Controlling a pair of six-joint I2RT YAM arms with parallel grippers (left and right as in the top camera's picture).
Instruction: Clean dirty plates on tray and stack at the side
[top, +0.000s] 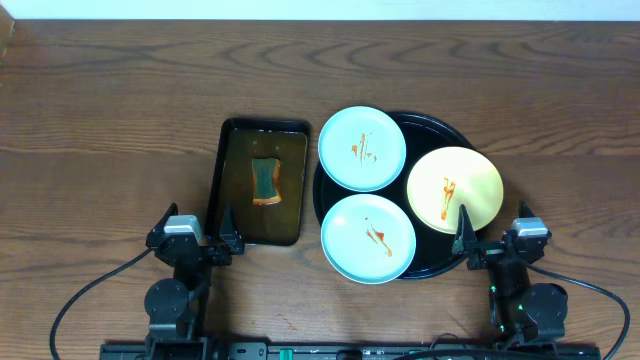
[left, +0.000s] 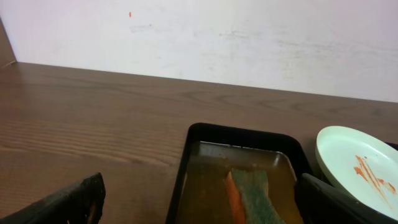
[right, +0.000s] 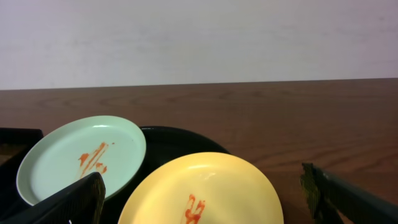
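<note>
The round black tray (top: 450, 128) holds three sauce-streaked plates: a mint plate (top: 362, 148) at the back left, a second mint plate (top: 368, 238) at the front, and a yellow plate (top: 455, 188) on the right. In the right wrist view the yellow plate (right: 205, 190) lies just ahead of my open right gripper (right: 202, 199), with the mint plate (right: 84, 158) and tray (right: 168, 140) beyond. My right gripper (top: 497, 240) rests near the tray's front right rim. My left gripper (top: 195, 238) stands open and empty at the front left.
A dark rectangular tray (top: 258, 185) with brownish liquid and an orange-green sponge (top: 265, 182) lies left of the round tray; the left wrist view shows this sponge (left: 252, 196) just ahead of my left gripper (left: 199, 202). Bare wooden table (top: 100, 130) spreads around.
</note>
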